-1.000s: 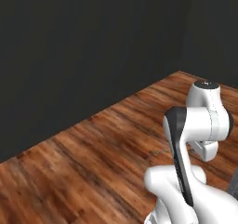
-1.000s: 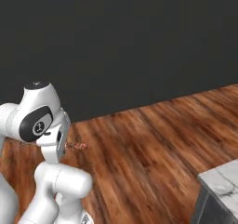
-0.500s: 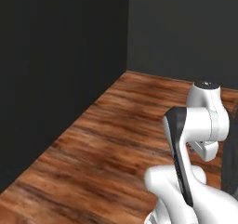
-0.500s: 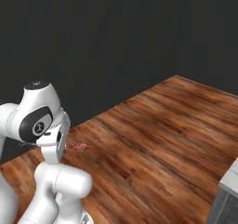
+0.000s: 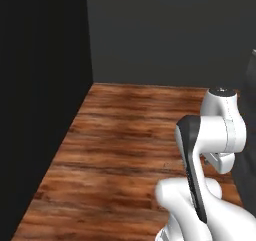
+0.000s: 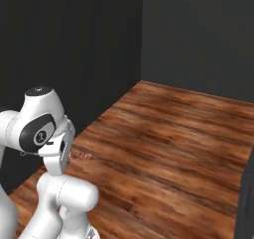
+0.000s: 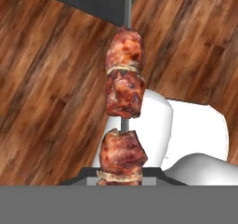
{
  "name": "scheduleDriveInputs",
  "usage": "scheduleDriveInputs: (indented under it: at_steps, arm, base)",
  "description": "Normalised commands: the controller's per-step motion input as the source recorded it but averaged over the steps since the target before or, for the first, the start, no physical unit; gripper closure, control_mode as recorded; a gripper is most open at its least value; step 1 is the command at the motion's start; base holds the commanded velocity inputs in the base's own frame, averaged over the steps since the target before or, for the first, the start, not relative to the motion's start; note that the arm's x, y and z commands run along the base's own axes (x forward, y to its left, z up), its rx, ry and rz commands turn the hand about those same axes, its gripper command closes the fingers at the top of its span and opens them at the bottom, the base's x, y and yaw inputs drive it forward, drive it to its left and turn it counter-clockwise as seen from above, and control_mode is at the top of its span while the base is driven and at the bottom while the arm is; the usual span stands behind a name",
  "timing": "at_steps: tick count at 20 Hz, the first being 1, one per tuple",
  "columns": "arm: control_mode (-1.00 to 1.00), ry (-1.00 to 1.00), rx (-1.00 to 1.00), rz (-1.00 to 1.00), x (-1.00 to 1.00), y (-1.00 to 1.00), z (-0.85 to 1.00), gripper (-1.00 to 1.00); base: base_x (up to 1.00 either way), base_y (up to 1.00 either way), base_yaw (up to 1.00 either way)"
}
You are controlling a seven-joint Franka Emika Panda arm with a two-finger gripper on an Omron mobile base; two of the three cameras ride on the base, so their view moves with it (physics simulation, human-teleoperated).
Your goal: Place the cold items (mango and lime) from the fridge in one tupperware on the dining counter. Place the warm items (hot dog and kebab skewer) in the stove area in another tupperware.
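Dark walls (image 5: pixel 150 30) meet in a corner ahead, with a broad stretch of bare wooden floor (image 5: pixel 130 135) before them, so there is ample room to drive and turn. The arm (image 6: pixel 44 134) is folded close over the base. In the hand view the kebab skewer (image 7: pixel 123 107) runs up from the fingers, which are clamped on it. Judging by this, the carrying step is in hand; next comes finding the tupperware and lowering the skewer into it.

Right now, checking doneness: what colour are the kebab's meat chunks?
Reddish-brown with charred dark patches, kebab skewer, clearest in the hand view.
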Motion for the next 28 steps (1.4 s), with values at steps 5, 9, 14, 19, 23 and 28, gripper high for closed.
scheduleDriveInputs:
  at_steps: [5, 9, 14, 19, 23, 28]
  arm:
    - [1.0, 0.0, 0.0, 0.0, 0.0, 0.0, 0.0, 1.0]
    - [1.0, 0.0, 0.0, 0.0, 0.0, 0.0, 0.0, 1.0]
    - [1.0, 0.0, 0.0, 0.0, 0.0, 0.0, 0.0, 1.0]
    - [1.0, 0.0, 0.0, 0.0, 0.0, 0.0, 0.0, 1.0]
    - [1.0, 0.0, 0.0, 0.0, 0.0, 0.0, 0.0, 1.0]
    - [1.0, 0.0, 0.0, 0.0, 0.0, 0.0, 0.0, 1.0]
  base:
    - [1.0, 0.76, -0.49]
    - [1.0, 0.7, -0.45]
    - [1.0, 0.61, -0.49]
    - [1.0, 0.67, -0.54]
    - [1.0, 0.72, -0.54]
    - [1.0, 0.76, -0.55]
